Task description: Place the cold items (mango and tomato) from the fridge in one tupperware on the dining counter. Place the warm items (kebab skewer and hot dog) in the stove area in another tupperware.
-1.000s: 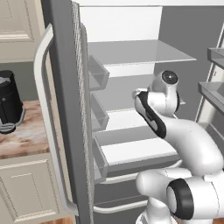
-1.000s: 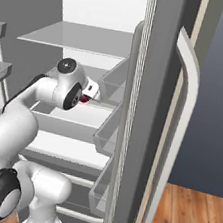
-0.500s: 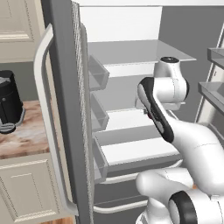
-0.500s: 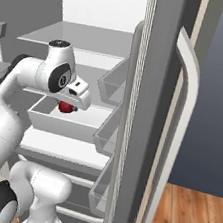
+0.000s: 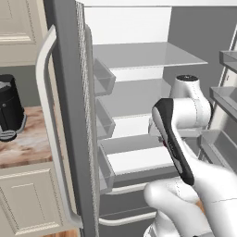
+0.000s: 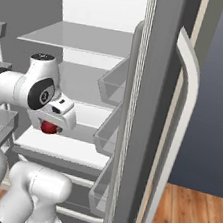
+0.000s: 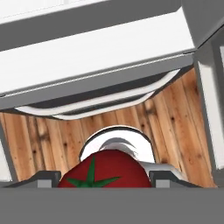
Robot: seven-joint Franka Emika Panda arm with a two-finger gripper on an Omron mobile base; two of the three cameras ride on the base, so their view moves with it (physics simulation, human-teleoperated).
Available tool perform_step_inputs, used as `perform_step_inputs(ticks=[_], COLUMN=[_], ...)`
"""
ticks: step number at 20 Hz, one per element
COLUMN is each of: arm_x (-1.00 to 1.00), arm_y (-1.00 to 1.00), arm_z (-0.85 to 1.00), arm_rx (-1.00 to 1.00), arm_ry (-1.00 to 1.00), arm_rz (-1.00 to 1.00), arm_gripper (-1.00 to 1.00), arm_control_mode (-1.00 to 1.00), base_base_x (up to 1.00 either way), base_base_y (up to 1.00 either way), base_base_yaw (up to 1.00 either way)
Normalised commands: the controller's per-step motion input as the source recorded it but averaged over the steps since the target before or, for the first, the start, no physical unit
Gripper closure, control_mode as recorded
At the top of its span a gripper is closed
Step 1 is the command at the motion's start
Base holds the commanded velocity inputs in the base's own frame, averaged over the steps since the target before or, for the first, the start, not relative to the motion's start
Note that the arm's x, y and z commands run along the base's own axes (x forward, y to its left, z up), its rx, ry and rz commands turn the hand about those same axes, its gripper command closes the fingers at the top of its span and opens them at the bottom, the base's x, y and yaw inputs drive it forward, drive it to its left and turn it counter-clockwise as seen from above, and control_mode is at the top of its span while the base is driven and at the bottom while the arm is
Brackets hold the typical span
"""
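Observation:
A red tomato with a green stem star sits between the fingers of my gripper, which is shut on it. My hand hangs in front of the fridge's white middle shelves, in the open doorway, pointing downward. In the hand view the tomato lies between the two fingertips, with the fridge's lower front edge and wooden floor beyond it. In the left base view my own forearm covers the hand. The mango is out of view.
The fridge door stands open at the left with its pale handle and door bins. The other door stands open at the right. A black appliance sits on a marbled counter. Wooden floor lies below.
My hand has drawn back and down out of the fridge shelves toward the base, carrying the tomato with it. The hand has tipped to face the floor.

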Motion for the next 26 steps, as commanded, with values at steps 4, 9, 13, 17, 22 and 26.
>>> perform_step_inputs(ticks=[4, 9, 13, 17, 22, 26], arm_x=[-0.18, -0.08, -0.19, 0.00, 0.00, 0.00], arm_y=[0.00, 0.00, 0.00, 0.00, 0.00, 0.00], arm_z=[-0.30, 0.00, 0.00, 0.00, 0.00, 0.00], arm_rx=[0.00, 0.00, 0.00, 0.00, 0.00, 0.00], arm_ry=[0.01, 0.00, -0.01, 0.00, 0.00, 0.00], arm_rz=[0.00, 0.00, 0.00, 0.00, 0.00, 0.00], arm_gripper=[1.00, 1.00, 1.00, 1.00, 1.00, 1.00], arm_control_mode=[-1.00, -1.00, 1.00, 1.00, 1.00, 1.00], base_base_x=[0.00, 0.00, -0.75, -1.00, -1.00, -0.30], base_base_y=[0.00, 0.00, 0.00, 0.00, -0.08, -0.43], base_base_yaw=[0.00, 0.00, -0.02, -0.06, -0.15, -0.64])
